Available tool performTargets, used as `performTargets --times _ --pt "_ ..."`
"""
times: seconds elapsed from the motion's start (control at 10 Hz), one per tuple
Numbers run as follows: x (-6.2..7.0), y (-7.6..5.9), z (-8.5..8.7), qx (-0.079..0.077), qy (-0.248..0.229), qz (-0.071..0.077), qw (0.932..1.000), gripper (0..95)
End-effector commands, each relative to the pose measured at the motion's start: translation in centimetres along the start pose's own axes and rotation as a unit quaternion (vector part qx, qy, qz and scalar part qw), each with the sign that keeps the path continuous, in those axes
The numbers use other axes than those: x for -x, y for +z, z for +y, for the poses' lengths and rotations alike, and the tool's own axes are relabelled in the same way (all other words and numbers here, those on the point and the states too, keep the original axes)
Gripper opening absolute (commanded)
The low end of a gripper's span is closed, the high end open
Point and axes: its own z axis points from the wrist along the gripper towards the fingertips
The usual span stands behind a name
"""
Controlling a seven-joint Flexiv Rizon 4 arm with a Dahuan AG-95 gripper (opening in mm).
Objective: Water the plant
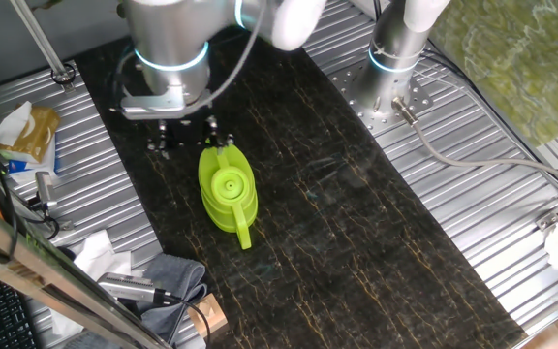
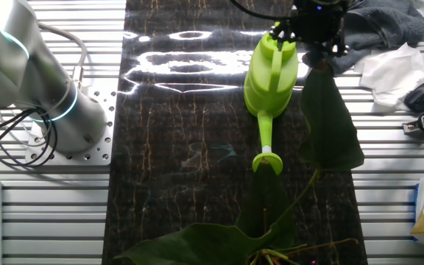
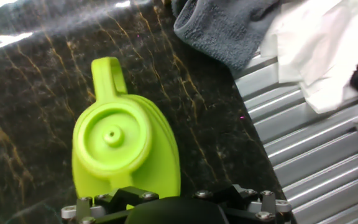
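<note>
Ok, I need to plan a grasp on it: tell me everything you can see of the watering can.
The watering can is lime green, looks like smooth plastic, and stands upright on the dark mat. It has a squat oval body, a round lid with a central knob, a loop handle at one end and a long thin spout that ends in a small flared tip. The spout points toward the plant. The gripper hangs near its body; whether they touch cannot be told.
</note>
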Motion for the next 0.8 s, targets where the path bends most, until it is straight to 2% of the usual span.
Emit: performTargets --times 0.1,0.4,0.8 --pt "-0.12 0.39 1.57 -0.001 0.003 -0.012 0.9999 95.0" --pt "0.15 0.88 2.42 -0.002 0.007 -0.016 0.9998 95.0" --pt "0.12 1.15 2.41 -0.004 0.000 -0.014 0.9999 95.0"
